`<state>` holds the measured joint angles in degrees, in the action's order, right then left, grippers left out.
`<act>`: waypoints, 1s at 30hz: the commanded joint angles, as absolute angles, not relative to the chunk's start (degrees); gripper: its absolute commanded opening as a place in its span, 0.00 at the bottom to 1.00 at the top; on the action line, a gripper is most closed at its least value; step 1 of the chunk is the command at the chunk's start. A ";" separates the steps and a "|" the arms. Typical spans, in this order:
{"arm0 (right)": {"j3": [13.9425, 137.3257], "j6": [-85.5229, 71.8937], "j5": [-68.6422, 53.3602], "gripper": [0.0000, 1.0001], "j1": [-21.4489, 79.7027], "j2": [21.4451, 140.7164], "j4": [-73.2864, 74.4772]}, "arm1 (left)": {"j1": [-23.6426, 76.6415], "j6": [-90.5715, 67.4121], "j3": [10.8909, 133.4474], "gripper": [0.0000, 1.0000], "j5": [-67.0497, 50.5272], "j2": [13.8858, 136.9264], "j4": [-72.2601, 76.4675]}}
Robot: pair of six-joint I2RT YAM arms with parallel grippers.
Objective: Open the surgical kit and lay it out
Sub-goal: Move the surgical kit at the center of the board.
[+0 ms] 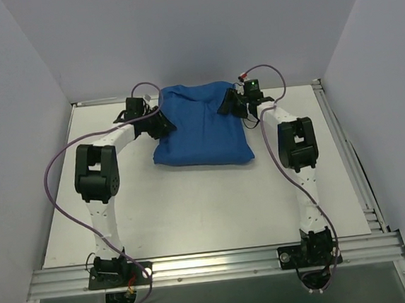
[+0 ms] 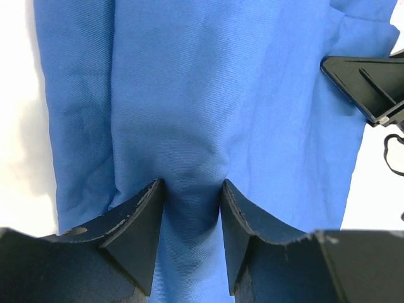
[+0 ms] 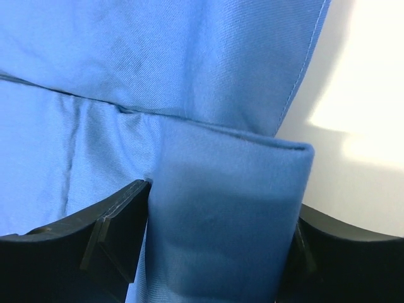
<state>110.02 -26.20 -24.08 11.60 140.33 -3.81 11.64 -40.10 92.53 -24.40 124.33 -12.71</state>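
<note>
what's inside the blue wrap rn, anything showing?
Nothing shows. The blue wrap is a folded, fairly flat cloth; only its outer folds are visible. The left gripper and right gripper each release a fold at its sides. Whatever it holds is covered by cloth.

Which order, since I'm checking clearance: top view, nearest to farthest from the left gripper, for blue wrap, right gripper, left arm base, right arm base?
1. blue wrap, in jaws of left gripper.
2. right gripper, across the wrap.
3. left arm base, near left.
4. right arm base, near right.

On table [image 1: 193, 209], toward far edge: cloth wrap [image 1: 199, 127]
</note>
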 commanded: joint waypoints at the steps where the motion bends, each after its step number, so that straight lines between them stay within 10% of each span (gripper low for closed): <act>1: 113.45 -24.70 -27.68 0.64 12.92 146.42 -1.50 | 12.30 -40.69 93.43 0.48 -23.82 127.79 -10.81; 7: 114.08 -24.08 -28.39 0.74 12.75 145.81 -1.84 | 10.38 -39.81 95.00 0.66 -23.73 127.27 -11.25; 10: 113.73 -23.82 -28.04 0.99 12.57 143.53 -2.20 | 8.36 -38.94 97.99 0.80 -24.78 126.39 -12.48; 30: 105.82 -13.62 -26.26 0.95 7.56 125.24 6.33 | 5.98 -36.83 95.98 0.88 -25.66 114.08 -18.20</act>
